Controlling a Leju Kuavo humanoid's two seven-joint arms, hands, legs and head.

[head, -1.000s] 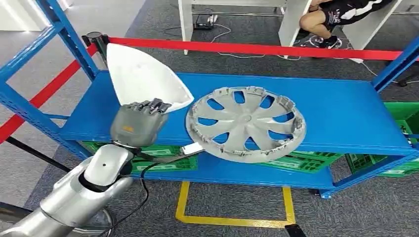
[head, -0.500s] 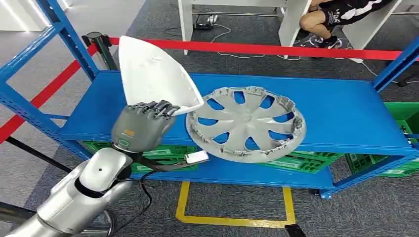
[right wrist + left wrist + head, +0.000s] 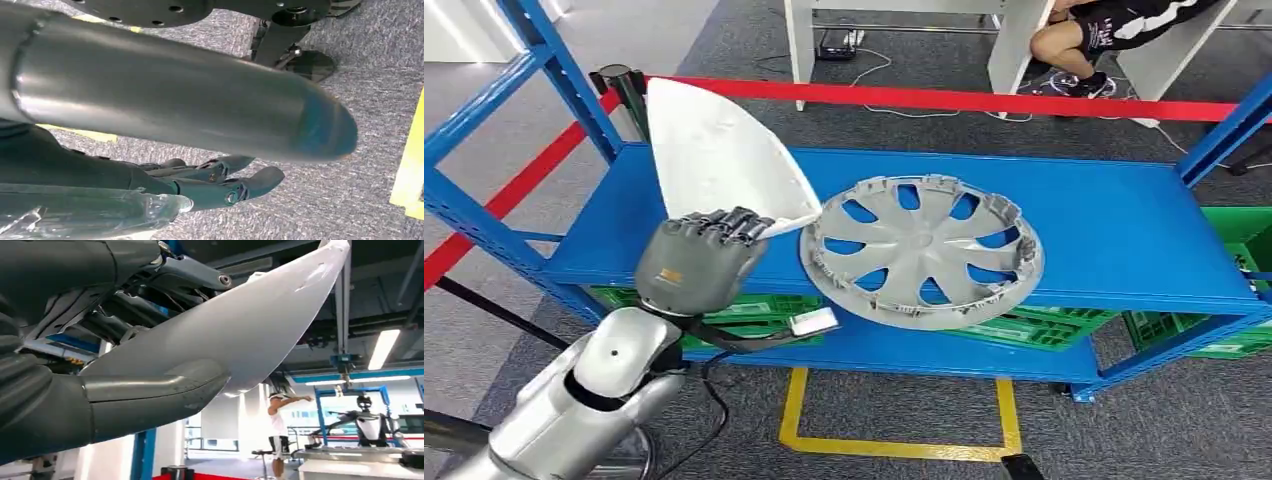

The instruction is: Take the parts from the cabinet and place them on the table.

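The white part (image 3: 719, 155), a smooth curved shell tapering to a point, is held up over the left end of the blue shelf (image 3: 1104, 225), its tip standing near the shelf's back left corner. The left hand (image 3: 692, 262) grips its lower edge just off the shelf's front edge; in the left wrist view the thumb (image 3: 155, 397) presses under the shell (image 3: 240, 335) and the darker fingers fold over its other face, so the part is pinched between them. Against half a second ago the shell has swung back toward the shelf's left end and dropped a little, after rising and drifting toward the hubcap in the half second before that. I read this as the lift being done and the carry-off just starting, with tables visible only in the background.

The grey hubcap (image 3: 924, 250) lies flat at the shelf's middle, its rim overhanging the front edge; the shell's lower right corner is just beside it, the closest thing to clip. The blue upright (image 3: 564, 75) and red barrier tape (image 3: 944, 100) hem the back left, so the open way out looks to be toward the robot, off the front edge.

The right hand (image 3: 220, 182) hangs over grey carpet, fingers loosely apart, holding nothing.
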